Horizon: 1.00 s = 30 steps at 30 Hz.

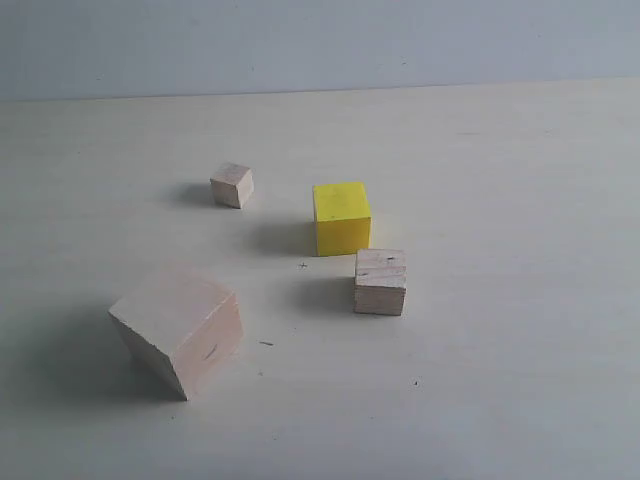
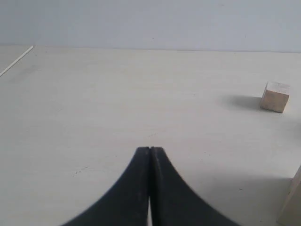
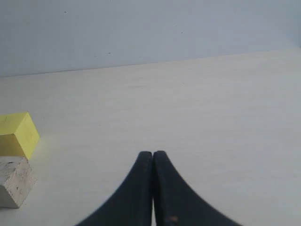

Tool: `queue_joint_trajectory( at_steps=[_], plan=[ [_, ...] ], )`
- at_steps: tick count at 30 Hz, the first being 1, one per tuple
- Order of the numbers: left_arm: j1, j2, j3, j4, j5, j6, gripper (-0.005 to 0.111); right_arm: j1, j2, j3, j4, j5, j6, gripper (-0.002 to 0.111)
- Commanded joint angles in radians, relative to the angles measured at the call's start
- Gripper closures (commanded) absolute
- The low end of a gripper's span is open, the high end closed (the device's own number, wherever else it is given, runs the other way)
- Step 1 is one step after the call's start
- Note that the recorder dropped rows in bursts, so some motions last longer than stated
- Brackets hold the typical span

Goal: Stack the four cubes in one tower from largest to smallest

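Four cubes sit apart on a pale table (image 1: 500, 200); none is stacked, so the tower is not yet begun. The large plain-wood cube (image 1: 178, 340) is nearest the exterior camera on the left, turned corner-on. The bright yellow cube (image 1: 341, 217) stands near the middle. The medium wood cube (image 1: 380, 282), with dark specks on top, is just beside the yellow cube's near right corner; whether they touch is unclear. The small wood cube (image 1: 232, 185) sits farther back on the left, well apart from the rest.

The scattered layout looks like a starting arrangement. The large cube has bare table around it and would likely serve as the base where it stands.

Neither arm shows in the exterior view. In its wrist view the left gripper (image 2: 149, 150) has its black jaws pressed together, holding nothing, raised over bare table, with the small cube ahead and a pale wood edge, probably the large cube's, close by. The right gripper (image 3: 153, 154) is likewise closed and empty, with the yellow and medium cubes off to one side.

Nothing else lies on the table. The medium cube's closeness to the yellow one could crowd a grasp there. A plain pale wall (image 1: 300, 40) rises behind.
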Motion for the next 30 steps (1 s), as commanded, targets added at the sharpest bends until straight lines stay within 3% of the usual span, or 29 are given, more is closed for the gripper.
queue_joint_trajectory(
  at_steps=[1, 27, 29, 30],
  plan=[
    [-0.005, -0.005, 0.004, 0.001, -0.011, -0.005, 0.107, 0.003, -0.006, 0.005, -0.004, -0.014, 0.003, 0.108],
    [-0.005, -0.005, 0.004, 0.001, -0.011, -0.005, 0.107, 0.003, -0.006, 0.005, -0.004, -0.014, 0.004, 0.108],
    [-0.005, -0.005, 0.004, 0.001, -0.054, -0.005, 0.107, 0.003, -0.006, 0.005, -0.004, -0.014, 0.004, 0.108],
    [-0.005, -0.005, 0.004, -0.008, -0.151, -0.006, 0.107, 0.003, -0.006, 0.005, -0.004, -0.014, 0.004, 0.108]
  ],
)
